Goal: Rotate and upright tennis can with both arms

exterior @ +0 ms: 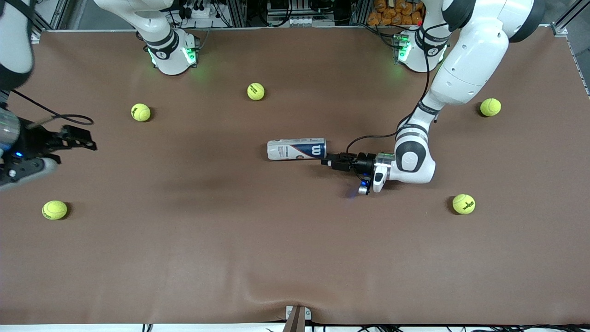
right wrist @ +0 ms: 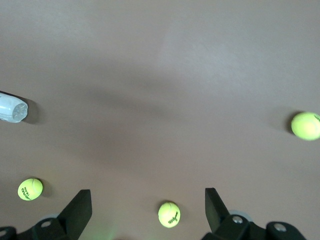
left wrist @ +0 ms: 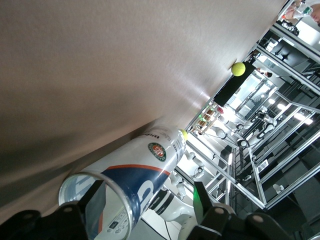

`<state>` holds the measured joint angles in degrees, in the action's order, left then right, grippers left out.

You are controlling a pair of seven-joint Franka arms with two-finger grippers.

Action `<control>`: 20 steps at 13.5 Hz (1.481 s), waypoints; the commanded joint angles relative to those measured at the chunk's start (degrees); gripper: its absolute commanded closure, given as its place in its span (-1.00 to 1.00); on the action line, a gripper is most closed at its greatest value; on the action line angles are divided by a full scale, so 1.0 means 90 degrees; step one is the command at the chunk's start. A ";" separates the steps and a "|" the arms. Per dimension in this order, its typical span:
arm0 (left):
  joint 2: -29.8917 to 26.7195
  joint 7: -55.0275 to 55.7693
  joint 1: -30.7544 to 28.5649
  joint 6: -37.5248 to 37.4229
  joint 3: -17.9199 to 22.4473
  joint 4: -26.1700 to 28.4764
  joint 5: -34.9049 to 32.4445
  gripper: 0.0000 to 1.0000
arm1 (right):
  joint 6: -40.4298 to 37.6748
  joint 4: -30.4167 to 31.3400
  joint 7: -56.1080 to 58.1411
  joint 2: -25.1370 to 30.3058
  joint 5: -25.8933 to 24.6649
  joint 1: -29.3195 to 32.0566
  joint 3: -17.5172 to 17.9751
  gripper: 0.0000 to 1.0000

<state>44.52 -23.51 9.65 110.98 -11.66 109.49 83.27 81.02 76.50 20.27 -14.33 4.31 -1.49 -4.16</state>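
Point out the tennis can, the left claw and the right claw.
tennis can [exterior: 296,150], front view, label at mid-body.
left claw [exterior: 328,162], front view, fingertips at the can's rim.
right claw [right wrist: 148,206], right wrist view, gap between fingers.

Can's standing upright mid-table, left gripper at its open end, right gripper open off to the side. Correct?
Not upright: the front view shows the can lying on its side. The left gripper is at its open end, and the right gripper is open off to the side.
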 commanded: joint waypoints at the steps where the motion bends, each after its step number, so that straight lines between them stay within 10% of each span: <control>1: -0.0103 -0.0103 0.0109 0.0139 -0.0168 0.0256 0.0259 -0.51 | -0.0271 0.0211 -0.0172 0.0390 0.0029 0.0039 -0.0152 -1.00; 7: -0.0123 -0.0103 0.0226 0.0159 -0.0345 0.0295 0.0629 -0.13 | -0.0643 0.0221 -0.0914 0.0722 -0.0068 0.0097 -0.0201 -1.00; 12: -0.0132 -0.0045 0.0510 0.0569 -0.0336 -0.0017 0.0679 1.00 | -0.0721 0.0552 -0.1773 0.1151 -0.0108 0.0360 0.0080 -1.00; 20: -0.1391 0.4020 0.0490 0.0706 -0.0287 -0.1109 -0.1279 1.00 | -0.0682 0.0846 -0.2426 0.1494 -0.0234 0.0576 0.0355 -1.00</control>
<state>35.08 2.47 13.59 116.53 -14.56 101.84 77.64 74.28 82.25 1.43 -2.58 3.38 2.59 -2.36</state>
